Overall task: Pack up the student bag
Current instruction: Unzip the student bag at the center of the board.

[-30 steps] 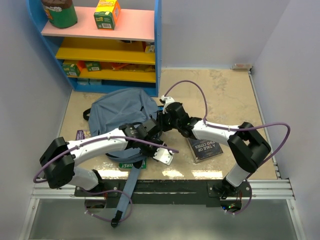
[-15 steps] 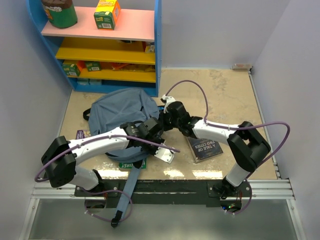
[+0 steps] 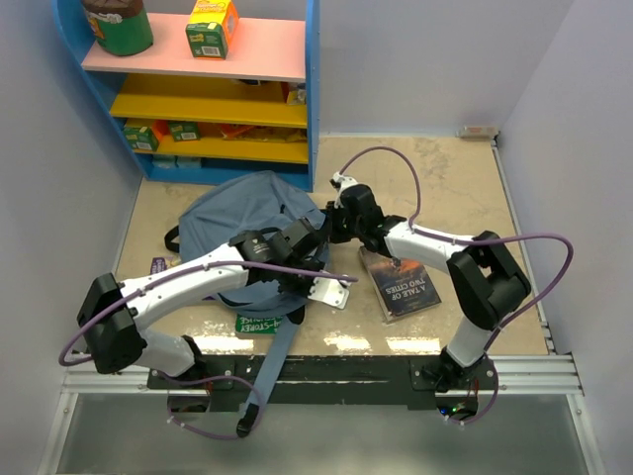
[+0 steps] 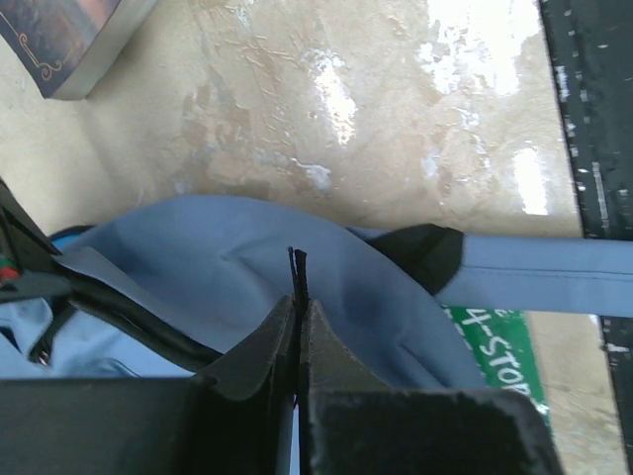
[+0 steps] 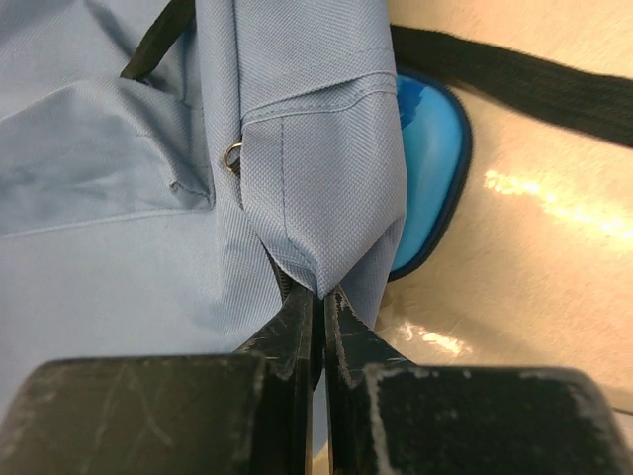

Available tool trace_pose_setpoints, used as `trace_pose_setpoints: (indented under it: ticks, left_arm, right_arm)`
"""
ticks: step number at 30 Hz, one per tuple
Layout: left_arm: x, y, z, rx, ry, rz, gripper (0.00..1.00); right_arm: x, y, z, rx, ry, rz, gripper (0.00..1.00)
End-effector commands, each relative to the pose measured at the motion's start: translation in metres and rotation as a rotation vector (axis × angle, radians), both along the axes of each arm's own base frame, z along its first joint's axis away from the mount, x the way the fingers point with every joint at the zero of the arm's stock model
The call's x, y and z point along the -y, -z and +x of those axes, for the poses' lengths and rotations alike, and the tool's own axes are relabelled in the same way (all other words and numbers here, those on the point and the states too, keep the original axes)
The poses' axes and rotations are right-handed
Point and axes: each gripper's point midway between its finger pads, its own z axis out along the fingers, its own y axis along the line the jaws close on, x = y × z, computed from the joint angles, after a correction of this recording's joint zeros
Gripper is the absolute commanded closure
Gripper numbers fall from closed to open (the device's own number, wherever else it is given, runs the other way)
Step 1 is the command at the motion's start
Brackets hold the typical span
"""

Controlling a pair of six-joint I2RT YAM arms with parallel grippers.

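your student bag point(image 3: 237, 213) lies centre-left in the top view; your left gripper point(image 4: 297, 297) is pinched tight on a thin black strip of it; your right gripper point(image 5: 319, 297) clamps a fold of its fabric, low centre of that wrist view

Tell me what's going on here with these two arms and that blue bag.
Both arms have hold of the student bag lying on the table. The left tool is shut on a thin black cord at its edge; the right tool pinches a fold of its fabric. A book lies beside the bag, not yet packed.
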Motion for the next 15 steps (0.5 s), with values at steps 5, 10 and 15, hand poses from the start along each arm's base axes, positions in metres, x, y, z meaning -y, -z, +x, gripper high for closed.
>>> trace_pose_setpoints:
  ticks: [5,10,15]
  left_arm:
    - [-0.05,0.001,-0.064,-0.194,-0.036,0.043,1.0]
    - [-0.072,0.006,-0.075,-0.19,-0.062,0.054,1.0]
    - [-0.082,0.007,-0.082,-0.196,-0.075,0.056,1.0]
  right_arm:
    - [0.046,-0.015,0.061,0.126,0.19,-0.114,1.0]
    - [0.066,-0.021,0.088,0.145,0.266,-0.139,1.0]
    - [0.081,-0.037,0.118,0.185,0.328,-0.185,1.0]
